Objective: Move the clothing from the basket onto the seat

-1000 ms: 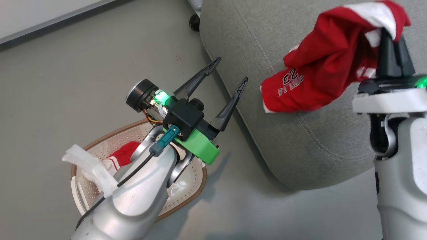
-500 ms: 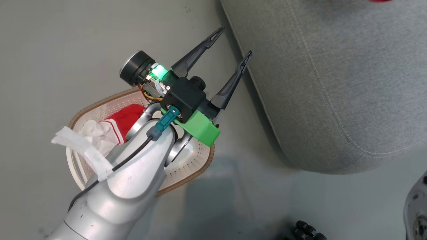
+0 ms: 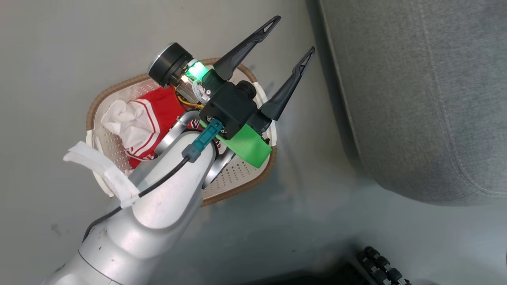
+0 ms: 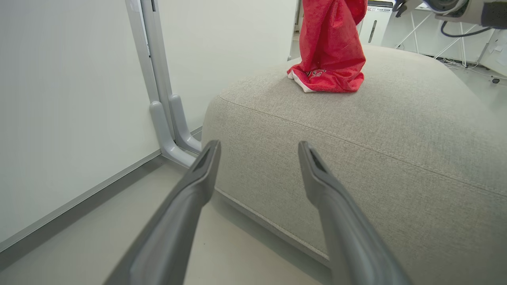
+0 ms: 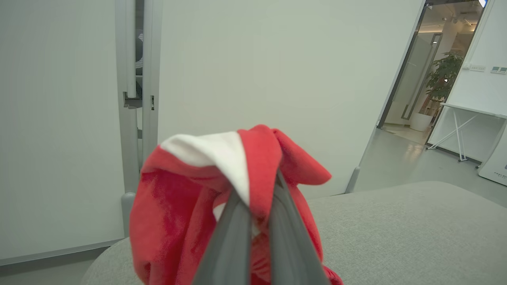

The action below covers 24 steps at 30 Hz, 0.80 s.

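We look down from the head at the left gripper (image 3: 295, 33), its jaws spread wide and holding nothing, hanging over the basket (image 3: 237, 174) on the floor. One red and white garment (image 3: 138, 122) lies crumpled inside the basket. The grey seat (image 3: 416, 99) is just beside it, on the right.

In the wrist views, the right gripper (image 5: 256, 186) has its jaws clenched on the red jersey (image 4: 330, 51). The jersey hangs down with its hem touching the top of the seat, well in from the edge.

We judge the step in hand to be laying the jersey down. The right arm should sink until most of the cloth piles on the cushion, then let go and lift straight up so nothing drags off. The left gripper could then drop onto the bunched garment, taking a thick fold rather than the basket wall.

A second ago the head view held the jersey over the seat. The whole picture has since swung toward the basket, which is the camera moving. The left jaws are as wide as before.
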Available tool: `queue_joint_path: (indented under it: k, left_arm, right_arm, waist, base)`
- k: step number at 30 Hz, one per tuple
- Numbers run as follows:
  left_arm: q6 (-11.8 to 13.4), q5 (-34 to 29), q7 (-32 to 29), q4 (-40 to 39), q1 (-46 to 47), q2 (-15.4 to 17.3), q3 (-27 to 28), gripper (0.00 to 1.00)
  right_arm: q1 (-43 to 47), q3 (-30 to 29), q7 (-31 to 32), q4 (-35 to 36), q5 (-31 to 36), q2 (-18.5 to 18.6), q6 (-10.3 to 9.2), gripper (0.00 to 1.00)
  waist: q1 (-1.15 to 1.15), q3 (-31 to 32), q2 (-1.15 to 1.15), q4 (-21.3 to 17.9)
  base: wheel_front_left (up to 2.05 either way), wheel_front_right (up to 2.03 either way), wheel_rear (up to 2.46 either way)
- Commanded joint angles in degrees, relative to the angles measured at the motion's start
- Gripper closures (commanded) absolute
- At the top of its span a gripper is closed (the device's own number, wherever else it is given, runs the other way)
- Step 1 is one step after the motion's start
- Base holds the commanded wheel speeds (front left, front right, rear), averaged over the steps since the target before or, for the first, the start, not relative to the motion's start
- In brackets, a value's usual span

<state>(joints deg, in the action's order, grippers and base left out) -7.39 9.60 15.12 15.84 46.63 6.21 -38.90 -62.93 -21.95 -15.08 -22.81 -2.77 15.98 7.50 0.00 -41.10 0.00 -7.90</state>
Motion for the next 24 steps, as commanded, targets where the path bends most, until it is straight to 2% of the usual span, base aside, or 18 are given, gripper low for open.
queue_joint_path:
  k: [1, 7, 15, 16, 17, 18, 24]
  left_arm:
    - [-0.1, -0.3, 0.1, -0.1, 1.2, 0.0, 0.0, 0.0]
    - [-0.1, -0.1, 0.1, -0.1, 1.5, -0.3, 0.5, 0.0]
    - [-0.1, -0.3, 0.1, -0.6, 0.2, -0.3, 1.9, 0.0]
    - [-0.1, -0.4, 0.1, -0.6, 0.0, -0.3, 2.1, 0.0]
    - [-0.1, -0.5, 0.1, -0.6, -0.3, -0.3, 2.4, 0.0]
    - [-0.1, -0.4, 0.1, -0.6, -0.6, -0.3, 2.6, 0.0]
    - [0.0, -0.3, 0.1, -0.9, -2.8, -0.6, 4.2, 0.0]
  right_arm:
    - [-0.2, -0.5, -0.1, -1.9, 0.5, 0.1, -0.02, 1.0]
    - [2.7, -1.1, -0.1, -8.0, 1.0, -0.5, -0.02, 1.0]
    - [6.7, -0.9, -0.1, -10.7, 1.0, -2.0, -0.02, 1.0]
    - [7.0, -0.9, -0.1, -10.6, 1.0, -2.1, -0.03, 0.68]
    - [7.4, -0.9, -0.1, -10.3, 1.1, -2.2, -0.03, 0.11]
    - [7.7, -0.8, -0.1, -10.1, 1.2, -2.4, -0.03, 0.0]
    - [12.3, 0.4, -0.1, -7.8, 1.3, -3.4, -0.03, 0.0]
  waist:
    - [0.0, -1.5, 0.0, 1.4]
    - [0.0, -2.1, 0.0, 2.1]
    - [0.0, -1.3, 0.0, 2.2]
    - [0.0, -1.0, 0.0, 2.2]
    - [0.0, -0.6, 0.0, 2.1]
    - [0.0, -0.3, 0.0, 2.1]
    - [0.0, 3.6, 0.0, 2.2]
  base:
    - [0.0, 0.0, 0.0]
    - [0.0, 0.0, 0.0]
    - [0.0, 0.0, 0.0]
    - [0.0, 0.0, 0.0]
    - [0.0, 0.0, 0.0]
    - [0.0, 0.0, 0.0]
    - [0.0, 0.0, 0.0]
